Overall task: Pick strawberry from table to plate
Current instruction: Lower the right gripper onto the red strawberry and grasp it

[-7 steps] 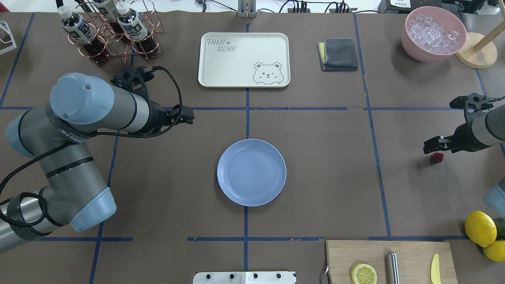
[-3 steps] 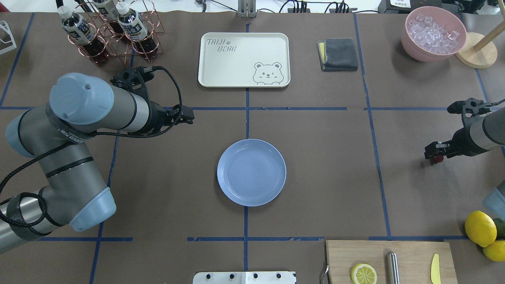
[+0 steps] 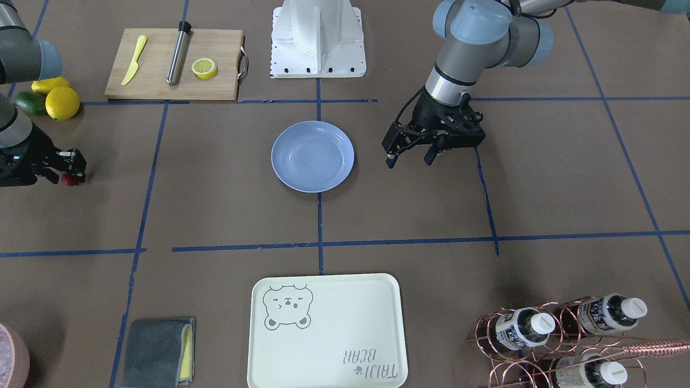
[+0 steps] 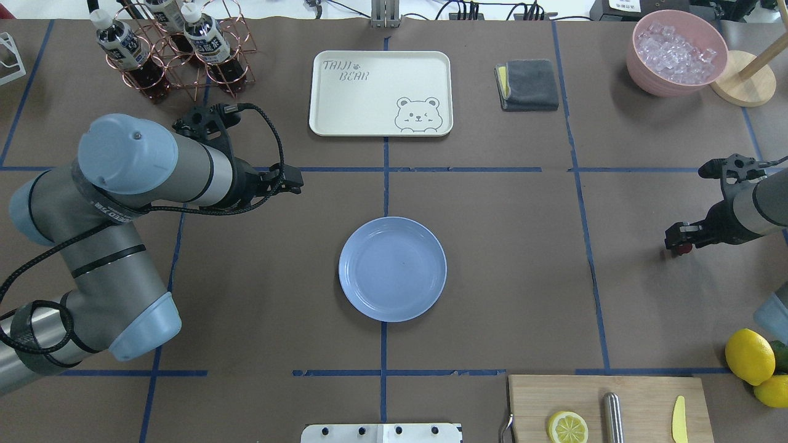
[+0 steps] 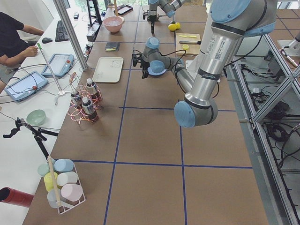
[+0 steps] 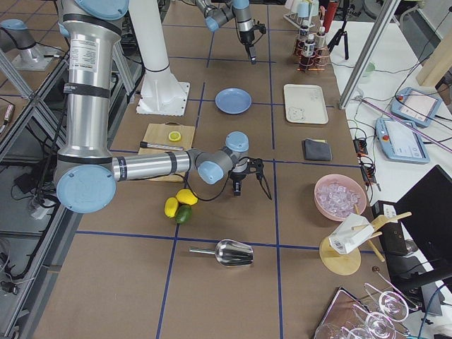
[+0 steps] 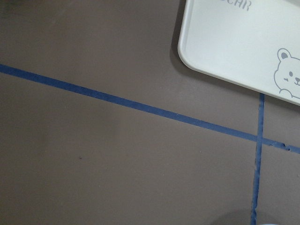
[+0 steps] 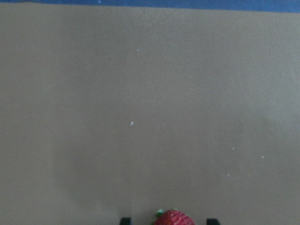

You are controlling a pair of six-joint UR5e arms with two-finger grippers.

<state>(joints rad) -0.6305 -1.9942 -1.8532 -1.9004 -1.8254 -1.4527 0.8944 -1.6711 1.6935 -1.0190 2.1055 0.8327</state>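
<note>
The strawberry (image 8: pixel 173 218) is a small dark red berry lying on the brown table (image 4: pixel 492 246) at the far right, partly covered from above (image 4: pixel 682 249). My right gripper (image 4: pixel 679 238) is low over it and open, one fingertip (image 8: pixel 124 220) on each side of the berry with gaps between. In the front-facing view the strawberry (image 3: pixel 69 180) shows just below that gripper (image 3: pixel 73 168). The pale blue plate (image 4: pixel 392 269) sits empty at the table's centre. My left gripper (image 3: pixel 409 157) hangs open beside the plate (image 3: pixel 312 156), holding nothing.
A cream bear tray (image 4: pixel 380 92) and a grey cloth (image 4: pixel 527 84) lie at the back. A pink bowl of ice (image 4: pixel 676 52) is at back right, a bottle rack (image 4: pixel 178 49) at back left. Lemons (image 4: pixel 749 355) and a cutting board (image 4: pixel 609 409) are near the front right.
My right gripper has moved down and slightly toward the robot onto the strawberry, which now lies between its fingers. The left arm has not moved.
</note>
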